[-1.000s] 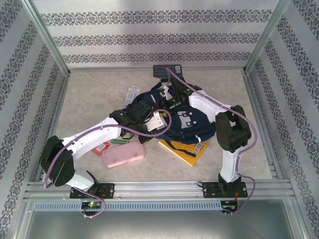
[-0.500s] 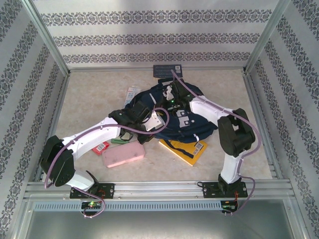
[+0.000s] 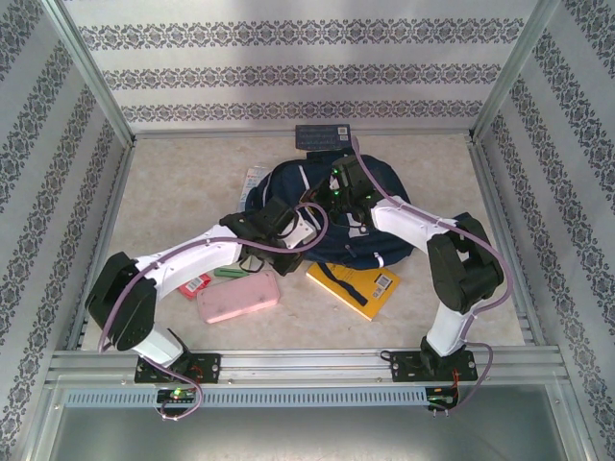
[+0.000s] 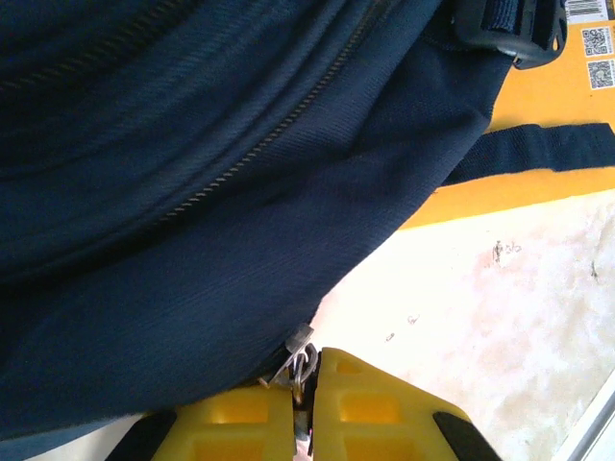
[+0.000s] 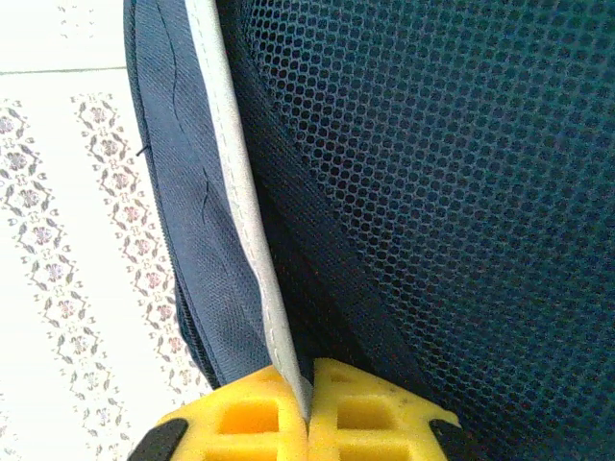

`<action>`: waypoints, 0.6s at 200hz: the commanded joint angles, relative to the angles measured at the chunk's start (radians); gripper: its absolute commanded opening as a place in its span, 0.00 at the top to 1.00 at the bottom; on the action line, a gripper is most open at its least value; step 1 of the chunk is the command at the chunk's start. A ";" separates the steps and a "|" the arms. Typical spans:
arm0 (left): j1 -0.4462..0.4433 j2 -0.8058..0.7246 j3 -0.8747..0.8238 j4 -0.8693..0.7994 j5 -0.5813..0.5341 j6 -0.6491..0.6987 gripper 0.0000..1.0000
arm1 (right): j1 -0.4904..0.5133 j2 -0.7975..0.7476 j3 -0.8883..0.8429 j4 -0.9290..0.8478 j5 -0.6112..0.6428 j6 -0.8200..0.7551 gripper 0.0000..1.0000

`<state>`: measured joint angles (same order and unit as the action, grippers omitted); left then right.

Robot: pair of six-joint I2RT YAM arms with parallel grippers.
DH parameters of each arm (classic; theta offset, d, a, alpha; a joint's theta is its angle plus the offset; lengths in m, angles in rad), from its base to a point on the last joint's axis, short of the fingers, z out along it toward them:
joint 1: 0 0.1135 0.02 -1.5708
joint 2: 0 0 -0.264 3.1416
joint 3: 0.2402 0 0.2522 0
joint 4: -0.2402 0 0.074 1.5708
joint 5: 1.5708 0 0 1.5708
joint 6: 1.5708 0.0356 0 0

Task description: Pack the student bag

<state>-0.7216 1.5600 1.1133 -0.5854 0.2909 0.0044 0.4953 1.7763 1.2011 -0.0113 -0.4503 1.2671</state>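
Nearest the arm bases, a bare strip of worktop (image 3: 317, 331) runs the full width along the metal rail, free room for both arms. Beyond it lie a pink case (image 3: 238, 297) on the left and a yellow book (image 3: 354, 286) on the right, with a gap between them. The book's far edge is tucked under the student bag (image 3: 322, 240), which sits mid-worktop between the two arms.

The left hand (image 4: 306, 370) is clenched on the bag's zipper pull (image 4: 300, 344) at its near-left hem. The right hand (image 5: 307, 379) is clamped on the grey edging (image 5: 235, 221) beside the mesh. Open floor flanks the bag on both sides. Past it, a dark card (image 3: 320, 136) lies near the back wall.

Against a second ago, the bag is bunched rounder and sits farther back, baring more of the book, and the right elbow has swung outward.
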 commanded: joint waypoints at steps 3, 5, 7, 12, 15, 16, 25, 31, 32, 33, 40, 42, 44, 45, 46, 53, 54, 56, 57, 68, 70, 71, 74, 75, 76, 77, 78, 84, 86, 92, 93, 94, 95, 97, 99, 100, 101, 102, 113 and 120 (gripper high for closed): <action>-0.064 0.045 0.048 0.044 0.015 -0.032 0.91 | 0.003 -0.055 0.008 0.128 0.112 0.052 1.00; -0.067 0.048 0.052 0.044 0.011 -0.032 0.90 | 0.003 -0.055 0.008 0.126 0.114 0.053 1.00; -0.070 0.051 0.056 0.044 0.007 -0.033 0.90 | 0.003 -0.055 0.008 0.127 0.115 0.053 1.00; -0.078 0.058 0.063 0.044 -0.001 -0.034 0.90 | 0.003 -0.055 0.008 0.128 0.117 0.056 1.00; -0.082 0.063 0.066 0.045 -0.003 -0.034 0.90 | 0.003 -0.055 0.009 0.128 0.118 0.058 1.00; -0.083 0.064 0.068 0.044 -0.004 -0.034 0.90 | 0.003 -0.055 0.009 0.128 0.119 0.059 1.00; -0.094 0.073 0.079 0.042 -0.007 -0.034 0.90 | 0.002 -0.058 0.008 0.130 0.124 0.061 1.00; -0.100 0.077 0.083 0.040 -0.015 -0.034 0.90 | 0.001 -0.060 0.006 0.127 0.130 0.063 1.00; -0.101 0.077 0.084 0.040 -0.016 -0.035 0.90 | 0.000 -0.060 0.006 0.127 0.131 0.063 1.00; -0.102 0.078 0.084 0.039 -0.017 -0.034 0.90 | 0.000 -0.060 0.006 0.127 0.131 0.063 1.00; -0.109 0.080 0.087 0.041 -0.026 -0.037 0.90 | -0.001 -0.060 0.006 0.128 0.132 0.068 1.00; -0.110 0.081 0.086 0.042 -0.026 -0.037 0.90 | -0.001 -0.060 0.006 0.129 0.130 0.069 1.00; -0.112 0.081 0.087 0.043 -0.027 -0.038 0.90 | -0.003 -0.059 0.006 0.130 0.129 0.070 1.00; -0.112 0.082 0.088 0.044 -0.027 -0.038 0.90 | -0.003 -0.058 0.006 0.131 0.128 0.070 1.00; -0.113 0.082 0.088 0.045 -0.027 -0.039 0.90 | -0.004 -0.058 0.007 0.132 0.127 0.071 1.00; -0.119 0.084 0.088 0.048 -0.027 -0.042 0.90 | -0.003 -0.057 0.009 0.134 0.125 0.071 1.00; -0.120 0.084 0.088 0.049 -0.027 -0.043 0.90 | -0.003 -0.056 0.009 0.134 0.126 0.071 1.00; -0.121 0.085 0.088 0.052 -0.028 -0.045 0.90 | -0.003 -0.055 0.010 0.134 0.126 0.072 1.00; -0.122 0.086 0.089 0.054 -0.028 -0.045 0.90 | -0.004 -0.055 0.011 0.134 0.127 0.073 1.00; -0.131 0.095 0.092 0.063 -0.033 -0.053 0.90 | -0.003 -0.055 0.009 0.137 0.130 0.079 1.00; -0.133 0.098 0.094 0.065 -0.033 -0.056 0.90 | -0.002 -0.055 0.008 0.138 0.131 0.082 1.00; -0.134 0.099 0.096 0.065 -0.032 -0.055 0.90 | -0.002 -0.055 0.008 0.139 0.131 0.082 1.00; -0.136 0.104 0.099 0.065 -0.034 -0.057 0.89 | -0.001 -0.055 0.007 0.141 0.133 0.085 1.00; -0.138 0.106 0.101 0.065 -0.034 -0.057 0.89 | -0.001 -0.055 0.006 0.142 0.134 0.085 1.00; -0.139 0.107 0.103 0.066 -0.035 -0.057 0.89 | -0.001 -0.055 0.006 0.143 0.134 0.086 1.00; -0.140 0.109 0.104 0.067 -0.035 -0.058 0.89 | -0.001 -0.055 0.005 0.144 0.134 0.087 1.00; -0.141 0.110 0.105 0.067 -0.035 -0.058 0.89 | -0.001 -0.055 0.005 0.144 0.134 0.088 1.00; -0.147 0.121 0.114 0.067 -0.042 -0.059 0.89 | 0.000 -0.057 0.003 0.147 0.141 0.093 1.00; -0.150 0.124 0.117 0.068 -0.043 -0.060 0.89 | 0.000 -0.057 0.002 0.148 0.143 0.095 1.00; -0.157 0.135 0.125 0.071 -0.045 -0.061 0.89 | 0.001 -0.058 0.000 0.151 0.148 0.099 1.00; -0.159 0.136 0.126 0.071 -0.045 -0.061 0.89 | 0.002 -0.058 0.000 0.152 0.148 0.100 1.00; -0.160 0.138 0.128 0.072 -0.044 -0.062 0.89 | 0.002 -0.058 -0.001 0.153 0.148 0.102 1.00; -0.162 0.140 0.129 0.073 -0.044 -0.062 0.89 | 0.001 -0.058 -0.001 0.153 0.149 0.103 1.00; -0.164 0.143 0.133 0.074 -0.045 -0.063 0.88 | 0.001 -0.058 -0.001 0.156 0.149 0.105 1.00; -0.168 0.145 0.135 0.076 -0.045 -0.062 0.88 | 0.002 -0.058 -0.003 0.157 0.150 0.107 1.00; -0.170 0.147 0.137 0.076 -0.046 -0.062 0.88 | 0.002 -0.058 -0.003 0.158 0.150 0.108 1.00; -0.171 0.149 0.137 0.077 -0.047 -0.063 0.88 | 0.001 -0.058 -0.003 0.159 0.151 0.108 1.00; -0.173 0.150 0.139 0.077 -0.047 -0.064 0.88 | 0.001 -0.058 -0.004 0.160 0.151 0.109 1.00; -0.188 0.165 0.154 0.080 -0.055 -0.061 0.87 | 0.000 -0.060 -0.010 0.169 0.157 0.117 1.00; -0.197 0.169 0.158 0.084 -0.061 -0.059 0.87 | -0.001 -0.062 -0.016 0.170 0.165 0.121 1.00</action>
<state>-0.8490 1.7058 1.2224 -0.5606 0.1749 -0.0517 0.4953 1.7676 1.1793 -0.0105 -0.3584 1.3338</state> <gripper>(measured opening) 0.126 0.067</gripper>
